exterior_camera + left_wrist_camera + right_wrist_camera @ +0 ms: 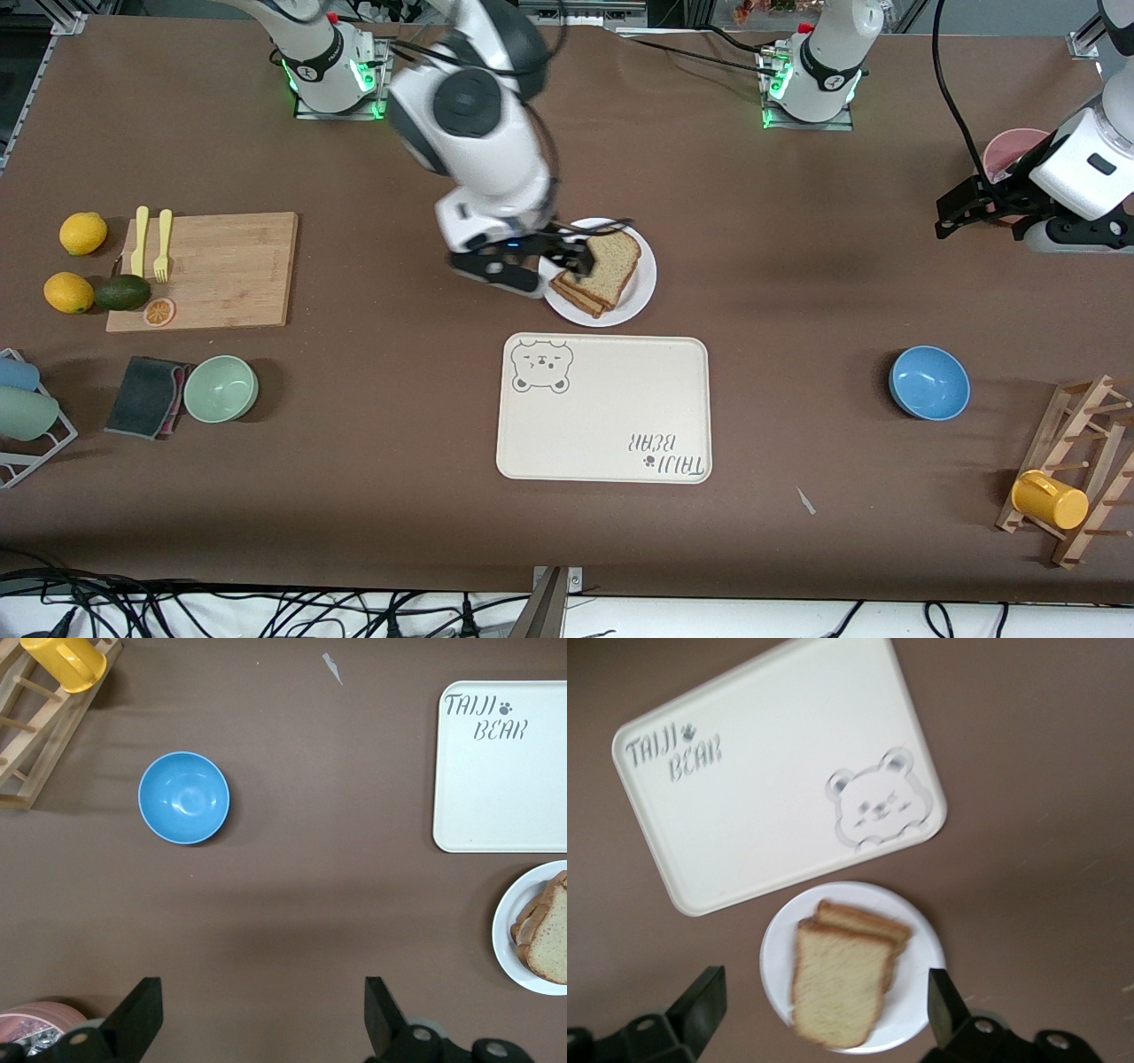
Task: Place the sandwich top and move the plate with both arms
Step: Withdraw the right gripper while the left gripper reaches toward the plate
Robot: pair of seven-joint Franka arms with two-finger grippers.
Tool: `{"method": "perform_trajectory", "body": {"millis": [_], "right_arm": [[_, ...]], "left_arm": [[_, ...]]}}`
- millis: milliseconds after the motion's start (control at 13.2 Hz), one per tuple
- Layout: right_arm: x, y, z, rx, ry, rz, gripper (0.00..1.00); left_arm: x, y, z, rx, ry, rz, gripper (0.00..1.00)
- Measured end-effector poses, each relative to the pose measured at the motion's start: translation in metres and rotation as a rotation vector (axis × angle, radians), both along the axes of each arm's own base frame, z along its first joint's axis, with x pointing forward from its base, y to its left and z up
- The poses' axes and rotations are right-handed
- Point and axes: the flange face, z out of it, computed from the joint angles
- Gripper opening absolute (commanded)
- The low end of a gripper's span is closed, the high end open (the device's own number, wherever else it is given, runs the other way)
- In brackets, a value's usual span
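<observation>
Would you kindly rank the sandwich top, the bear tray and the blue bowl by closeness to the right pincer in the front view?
1. Sandwich top, on the plate under the open right pincer.
2. Bear tray, nearer the camera than the plate.
3. Blue bowl, toward the left arm's end.

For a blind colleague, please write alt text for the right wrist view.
The open right gripper hangs over a white plate holding the sandwich top stacked on another bread slice. A cream bear tray lies beside the plate.
</observation>
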Motion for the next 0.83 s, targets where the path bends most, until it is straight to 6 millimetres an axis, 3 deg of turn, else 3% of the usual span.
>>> {"method": "perform_trajectory", "body": {"millis": [151,302,604,830], "right_arm": [[0.008,-0.072,0.022,-0.034,-0.020,-0.003,1.00],[0.011,-0.130,0.024,-0.070,-0.015,-0.057,1.00],[0.016,-0.226,0.008,-0.161,0.093,-0.004,1.00],[0.020,-0.298,0.021,-0.173,0.148,0.067,1.00]], "left_arm": [[0.003,-0.001,-0.009,0.000,0.021,-0.003,1.00],[0.008,-0.008,-0.025,-0.003,0.058,-0.014,1.00],[0.019,-0.041,-0.063,-0.166,0.137,-0.018,1.00],[0.031,-0.066,-0.106,-0.322,0.231,0.005,1.00]]}}
